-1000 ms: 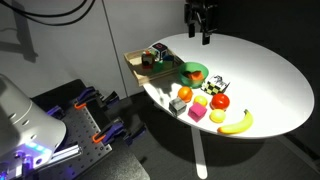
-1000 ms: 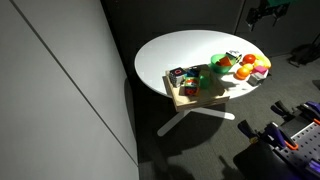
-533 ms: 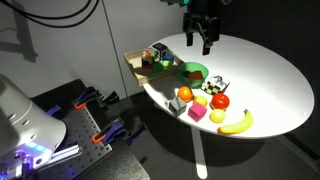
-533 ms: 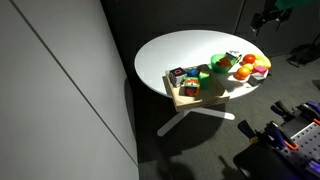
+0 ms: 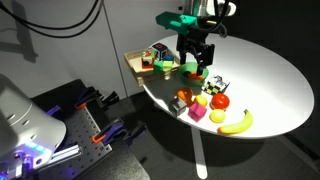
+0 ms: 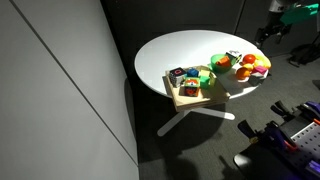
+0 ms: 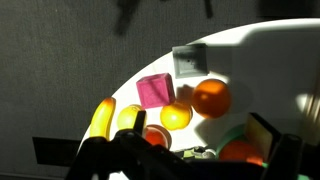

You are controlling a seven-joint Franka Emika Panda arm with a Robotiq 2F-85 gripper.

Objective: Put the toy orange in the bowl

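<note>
Gripper: your gripper [image 5: 197, 62] hangs over the white table [image 5: 265, 80], above the fruit beside the bowl. In an exterior view it shows small at 2 o'clock of the tabletop [image 6: 268, 31].
Fingers: spread apart with nothing between them. In the wrist view they are only dark shapes along the bottom edge.
Toy orange: on the table at 7 o'clock from the bowl [image 5: 184, 96], clear of your fingers. In the wrist view it lies at 3 o'clock from the frame's centre [image 7: 211, 98].
Bowl: green [image 5: 189, 69], partly hidden behind your gripper, at 4 o'clock from the wooden tray [image 5: 150, 60]. In both exterior views it sits between the tray and the fruit cluster [image 6: 220, 63].
Neighbours (wrist view): a yellow round fruit [image 7: 176, 116] sits just beside the toy orange at 8 o'clock. A grey block [image 7: 188, 60] is at 11 o'clock and a pink cube [image 7: 153, 90] at 9 o'clock. A banana [image 7: 100, 120] lies further out the same way.
Red round fruit: at 4 o'clock from the toy orange [image 5: 220, 101], apart from it.
</note>
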